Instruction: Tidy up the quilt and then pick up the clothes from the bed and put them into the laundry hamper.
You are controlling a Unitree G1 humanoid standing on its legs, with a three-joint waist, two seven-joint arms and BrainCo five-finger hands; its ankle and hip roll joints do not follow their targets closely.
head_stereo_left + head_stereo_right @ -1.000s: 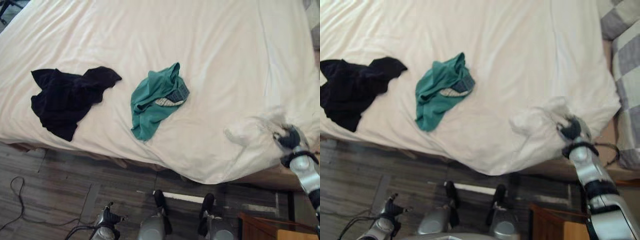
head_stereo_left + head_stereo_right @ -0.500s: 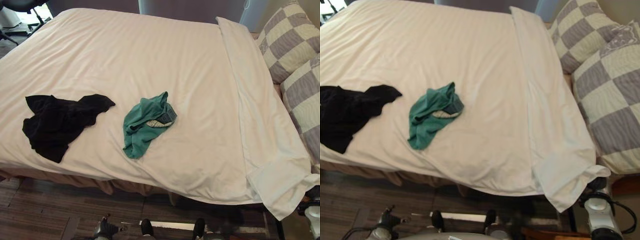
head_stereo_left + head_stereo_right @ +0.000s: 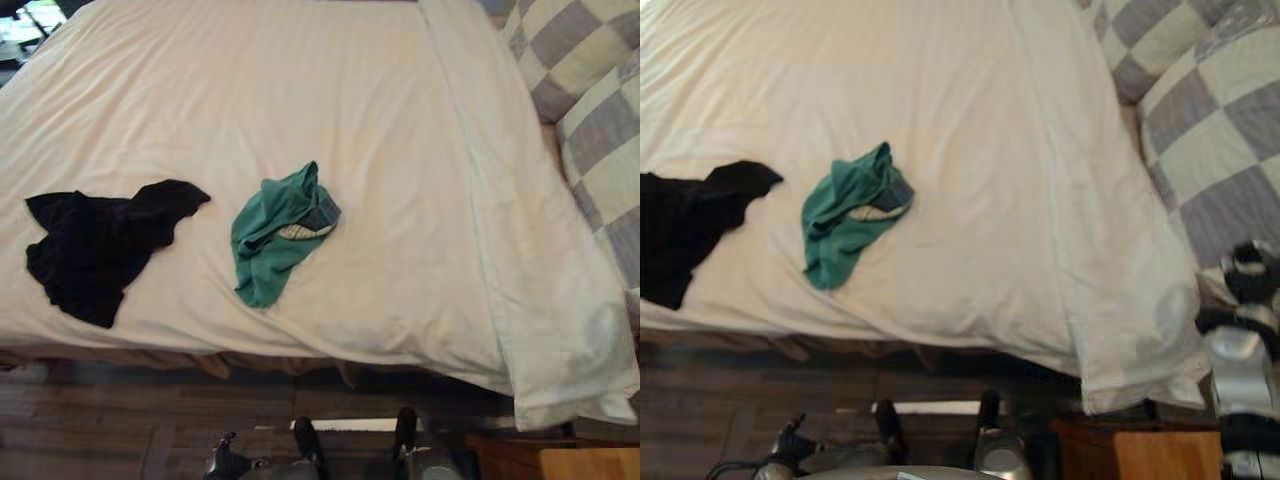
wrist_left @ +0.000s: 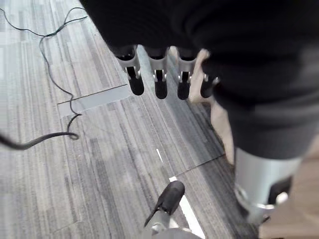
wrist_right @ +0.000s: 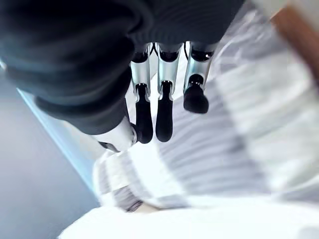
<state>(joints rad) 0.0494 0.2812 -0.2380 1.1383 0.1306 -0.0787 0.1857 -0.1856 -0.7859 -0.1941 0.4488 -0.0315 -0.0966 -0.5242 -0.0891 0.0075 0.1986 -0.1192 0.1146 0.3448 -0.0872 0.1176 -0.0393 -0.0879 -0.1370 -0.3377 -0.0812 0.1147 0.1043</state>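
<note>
**Quilt lay flat, two garments on top, both hands empty**

In the left eye view the white quilt lay spread smooth over the bed, its right band reaching the near right corner, where it hung over the edge. A black garment lay crumpled near the left, close to the near edge. A green garment sat bunched to its right, well apart from it, roughly mid-bed. Checked pillows rested at the far right, just beside the quilt's band. The left hand showed low at the near edge, above the wood-patterned floor.

In the right eye view the right hand hovered at the right, near the quilt's near right corner and over a checked pillow. A wooden piece of furniture stood on the floor below that corner.

In the left wrist view the left hand's fingers hung straight and loose above the floor, holding nothing.

In the right wrist view the right hand's fingers were extended and relaxed, gripping nothing, with striped pillow fabric past them.
</note>
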